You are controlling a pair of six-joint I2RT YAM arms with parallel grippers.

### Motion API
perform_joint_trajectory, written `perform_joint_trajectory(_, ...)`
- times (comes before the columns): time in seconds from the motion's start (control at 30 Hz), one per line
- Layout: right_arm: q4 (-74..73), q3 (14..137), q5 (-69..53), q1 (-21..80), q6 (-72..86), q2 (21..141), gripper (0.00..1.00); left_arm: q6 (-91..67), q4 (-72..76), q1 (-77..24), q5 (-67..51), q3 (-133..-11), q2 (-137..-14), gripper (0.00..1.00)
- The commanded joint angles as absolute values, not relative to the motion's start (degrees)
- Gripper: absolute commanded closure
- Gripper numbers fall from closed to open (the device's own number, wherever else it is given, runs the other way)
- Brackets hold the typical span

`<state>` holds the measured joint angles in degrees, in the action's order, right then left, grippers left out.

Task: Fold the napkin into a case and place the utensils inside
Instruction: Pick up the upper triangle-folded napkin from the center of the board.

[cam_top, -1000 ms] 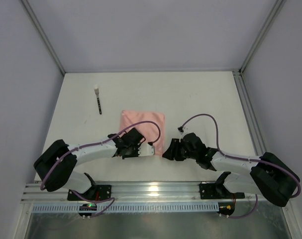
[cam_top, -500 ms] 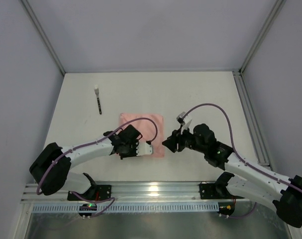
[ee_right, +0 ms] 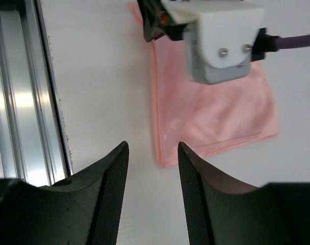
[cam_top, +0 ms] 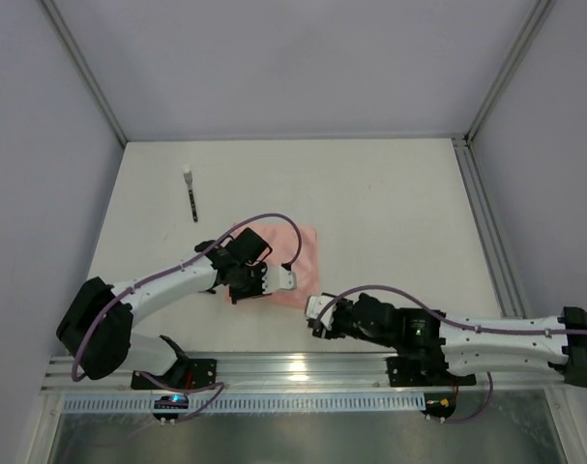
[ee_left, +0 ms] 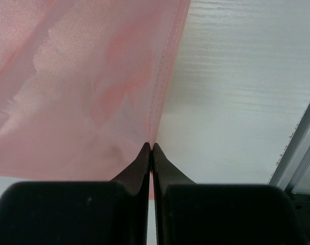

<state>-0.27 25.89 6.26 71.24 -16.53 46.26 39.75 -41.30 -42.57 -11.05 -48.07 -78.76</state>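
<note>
Left wrist: sheer, hemmed pink napkin [ee_left: 78,87]

White matte table [cam_top: 390,213]. Folded salmon-pink cloth napkin [cam_top: 309,271] lies near front centre. Slim black utensil with pale tip [cam_top: 191,198] lies far left, well apart.

From my overhead feed I see a matte white table [cam_top: 390,193] boxed in by plain pale grey panels: a back wall [cam_top: 293,58], a left wall [cam_top: 32,193] and a right wall [cam_top: 564,193], with slim metal struts [cam_top: 85,72] slanting down the two back corners. A silver aluminium rail [cam_top: 303,369] spans the table's near edge and catches a bright glare near its middle, while a narrower metal channel [cam_top: 486,222] runs along the table's right side. The light I get is soft and even, leaving only faint shadows on the white surface, and below the near rail lies a dull sheet-metal strip [cam_top: 293,435].
</note>
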Motion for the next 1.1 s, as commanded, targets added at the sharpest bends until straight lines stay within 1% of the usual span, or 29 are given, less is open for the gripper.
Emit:
perform_joint_trajectory(0.0, 6.1, 24.9, 25.5, 82.0, -23.8, 50.0, 0.52, 40.7, -44.2, -41.9, -13.3, -49.8, -77.4, 1.00)
perform_joint_trajectory(0.07, 10.5, 24.3, 28.8, 87.6, -24.8, 56.3, 0.52, 40.8, -45.0, -41.6, -13.6, -49.9, -77.3, 1.00)
perform_joint_trajectory(0.13, 13.1, 24.9, 35.1, 89.7, -25.8, 62.1, 0.50, 40.7, -45.4, -41.4, -14.0, -50.1, -77.2, 1.00)
perform_joint_trajectory(0.17, 15.1, 25.3, 37.6, 90.3, -26.1, 68.0, 0.49, 40.8, -45.5, -41.4, -14.2, -50.1, -77.1, 1.00)
perform_joint_trajectory(0.23, 18.1, 26.1, 41.0, 90.6, -26.8, 73.0, 0.48, 40.6, -45.5, -41.4, -15.0, -50.2, -77.2, 1.00)
perform_joint_trajectory(0.3, 23.6, 26.0, 39.4, 90.6, -27.4, 78.2, 0.45, 40.4, -45.5, -41.4, -15.3, -50.4, -77.6, 1.00)
perform_joint_trajectory(0.33, 27.6, 26.0, 40.9, 90.6, -27.3, 79.8, 0.45, 40.3, -45.5, -41.4, -15.4, -50.5, -77.8, 1.00)
perform_joint_trajectory(0.37, 29.4, 26.1, 42.7, 90.6, -27.4, 83.4, 0.44, 40.2, -45.6, -41.3, -15.5, -50.7, -77.9, 1.00)
perform_joint_trajectory(0.43, 32.2, 27.0, 45.9, 90.6, -29.0, 86.9, 0.43, 40.2, -45.7, -41.3, -16.0, -50.8, -78.0, 1.00)
perform_joint_trajectory(0.47, 33.6, 27.4, 46.3, 90.6, -29.4, 89.8, 0.41, 40.3, -45.8, -41.3, -16.1, -50.9, -78.0, 1.00)
perform_joint_trajectory(0.6, 34.9, 29.0, 44.9, 90.5, -29.1, 93.4, 0.40, 40.0, -46.2, -41.4, -16.2, -51.2, -78.7, 1.00)
perform_joint_trajectory(0.83, 33.4, 32.0, 46.1, 88.6, -28.7, 101.9, 0.40, 39.9, -46.7, -41.3, -16.6, -51.4, -78.7, 1.00)
perform_joint_trajectory(0.97, 31.3, 33.1, 47.1, 86.9, -27.2, 105.5, 0.41, 40.3, -47.4, -41.2, -17.0, -51.2, -78.2, 1.00)
perform_joint_trajectory(1.07, 27.1, 35.2, 47.5, 85.4, -25.3, 108.4, 0.42, 40.5, -47.9, -40.9, -17.4, -51.2, -78.1, 1.00)
